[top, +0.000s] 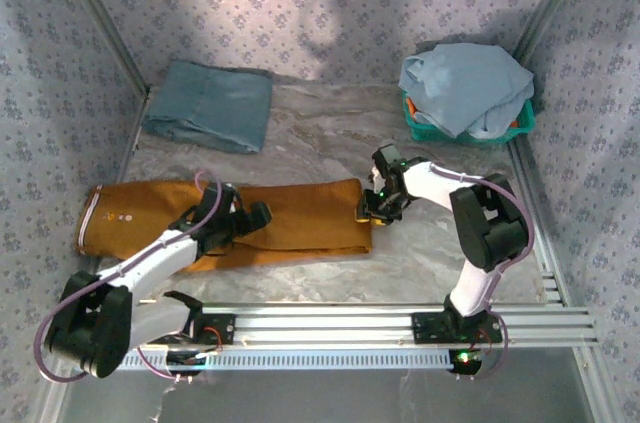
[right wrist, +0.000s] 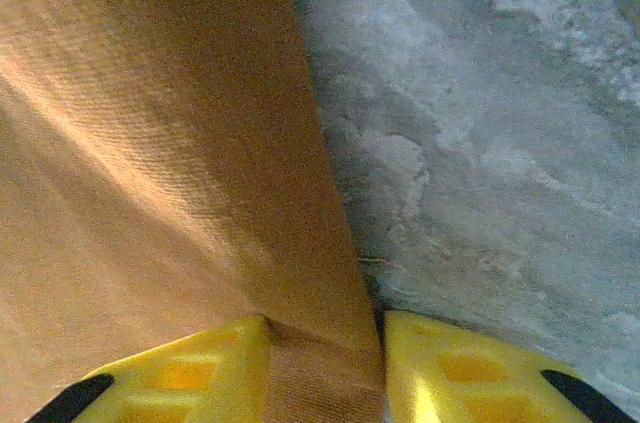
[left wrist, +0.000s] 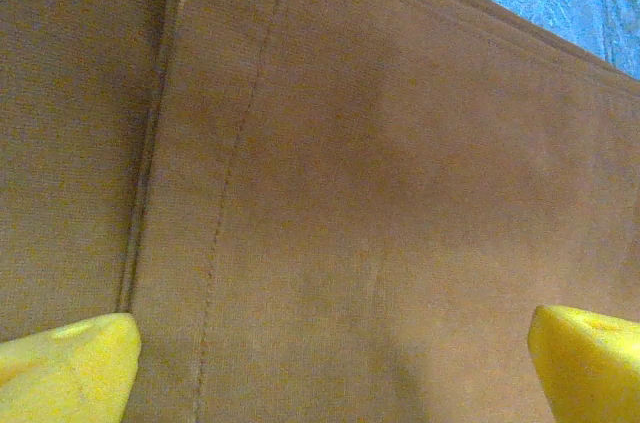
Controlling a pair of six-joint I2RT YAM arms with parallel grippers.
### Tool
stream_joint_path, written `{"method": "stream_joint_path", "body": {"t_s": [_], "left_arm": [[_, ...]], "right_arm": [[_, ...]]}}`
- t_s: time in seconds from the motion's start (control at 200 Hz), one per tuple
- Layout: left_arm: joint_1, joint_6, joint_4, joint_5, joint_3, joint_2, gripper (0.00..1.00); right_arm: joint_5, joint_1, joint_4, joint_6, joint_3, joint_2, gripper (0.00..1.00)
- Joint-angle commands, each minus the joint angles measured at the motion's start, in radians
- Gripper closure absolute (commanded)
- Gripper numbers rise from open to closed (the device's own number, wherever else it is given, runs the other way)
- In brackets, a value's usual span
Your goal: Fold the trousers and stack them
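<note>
The rust-orange trousers (top: 300,213) lie folded lengthwise across the marbled table, waistband at the left and leg ends at the right. My left gripper (top: 250,218) hovers low over the middle of the legs. In the left wrist view it (left wrist: 335,373) stands wide open, with flat orange cloth (left wrist: 380,163) and a stitched seam between its yellow fingertips (left wrist: 70,363). My right gripper (top: 372,211) is at the right end of the legs. In the right wrist view it (right wrist: 325,368) is closing on the hem edge of the trousers (right wrist: 150,143), and the cloth fills the gap between the jaws.
A folded teal-blue garment (top: 210,103) lies at the back left. At the back right a green basket (top: 520,123) holds a heap of pale blue cloth (top: 465,83). Bare marbled table (right wrist: 480,143) extends right of the hem. Patterned walls close in three sides.
</note>
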Motion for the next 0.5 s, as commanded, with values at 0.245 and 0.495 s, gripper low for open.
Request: {"method": "stream_joint_path", "body": {"t_s": [0.245, 0.495], "left_arm": [[0.022, 0.042, -0.091, -0.004, 0.062, -0.028, 0.0], [0.048, 0.036, -0.157, -0.026, 0.155, -0.048, 0.0]], "right_arm": [[0.034, -0.014, -0.028, 0.026, -0.052, -0.089, 1.0], [0.264, -0.183, -0.221, 0.025, -0.025, -0.198, 1.0]]}}
